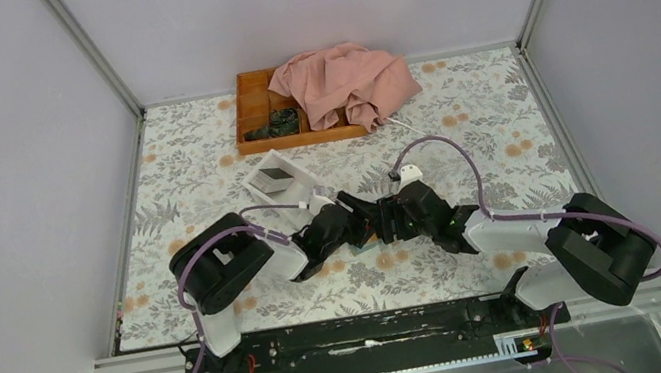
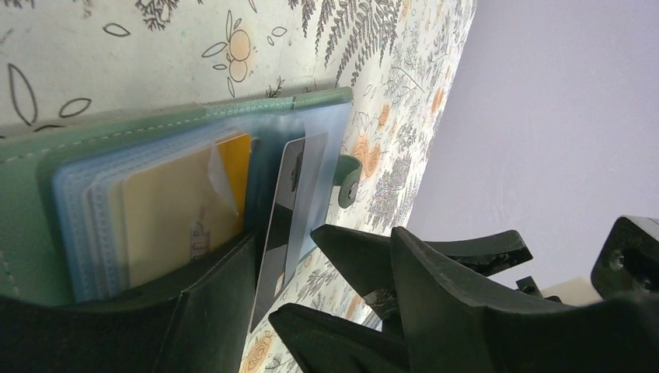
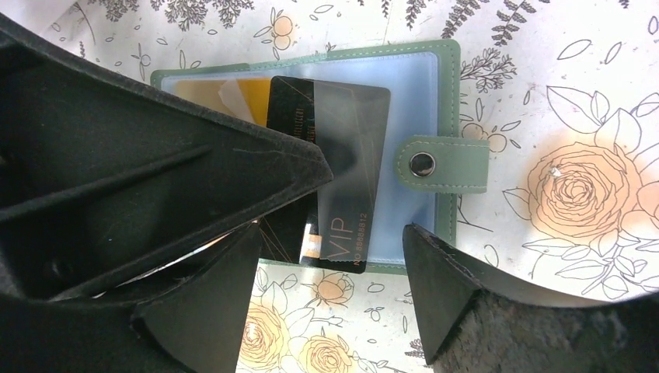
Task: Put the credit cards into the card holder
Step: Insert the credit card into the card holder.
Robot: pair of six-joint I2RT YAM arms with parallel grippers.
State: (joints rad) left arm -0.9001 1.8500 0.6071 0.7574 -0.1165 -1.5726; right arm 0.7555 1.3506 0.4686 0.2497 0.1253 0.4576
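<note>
The card holder [image 3: 423, 85] lies open. The right gripper [image 3: 330, 233] hangs over its snap tab [image 3: 444, 165] half, jaws wide either side of a dark card [image 3: 350, 155] half tucked inside. The left gripper [image 1: 359, 227], jaws apart, lies over the holder's other half.

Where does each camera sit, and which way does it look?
Top: above and behind, looking down at the table; left arm and right arm show.
Left wrist: on the left arm, skimming across the card holder; own fingers below.
Right wrist: straight down at the card holder; own fingers below.
Shared: both wrist views show card holder and card.
</note>
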